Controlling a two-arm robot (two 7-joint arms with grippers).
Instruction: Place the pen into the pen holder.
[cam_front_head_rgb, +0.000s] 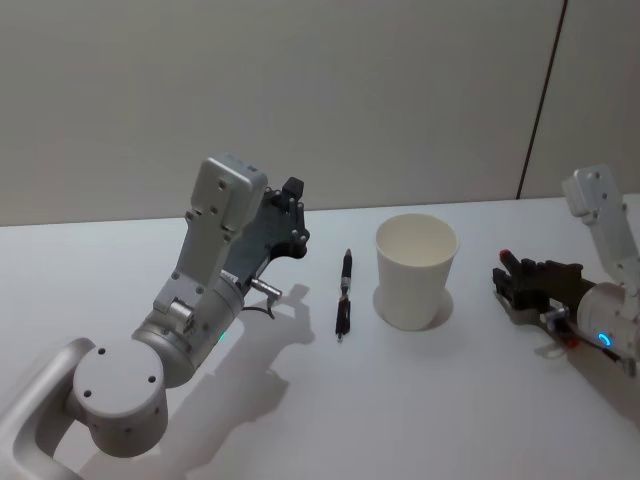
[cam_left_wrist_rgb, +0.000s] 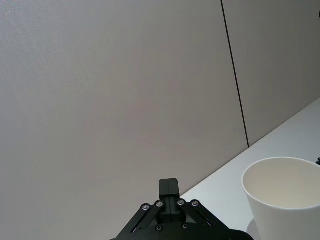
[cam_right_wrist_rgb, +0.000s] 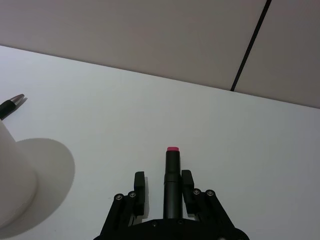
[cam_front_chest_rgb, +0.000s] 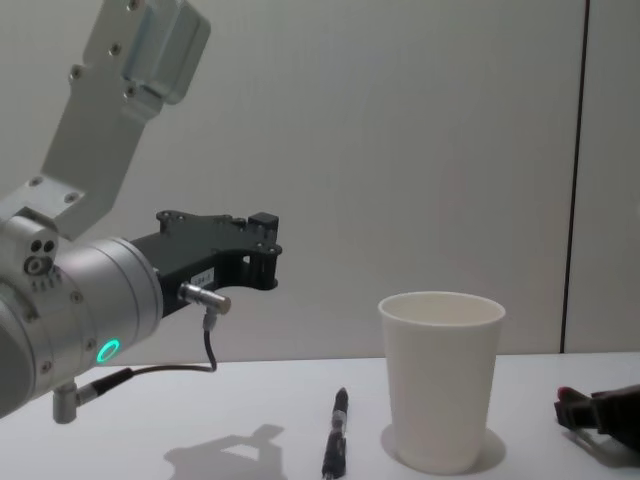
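Approach step: pen (cam_front_head_rgb: 343, 296) flat beside cup (cam_front_head_rgb: 415, 272), ungrasped. My left gripper (cam_front_head_rgb: 293, 190) raised, closed, empty; next I keep it still. Right gripper (cam_front_head_rgb: 512, 272) parked right of cup; grip unclear.

This looks like a robotics lab or test room to me. There's a plain white table (cam_front_head_rgb: 420, 420) against a bare grey panelled wall (cam_front_head_rgb: 300, 90) with one dark seam (cam_front_head_rgb: 541, 100). A robot's left arm (cam_front_head_rgb: 190, 300) and right arm (cam_front_head_rgb: 610, 250) reach over it, with just a pen (cam_front_head_rgb: 344, 295), a marker and a cup (cam_front_head_rgb: 415, 270) set out.
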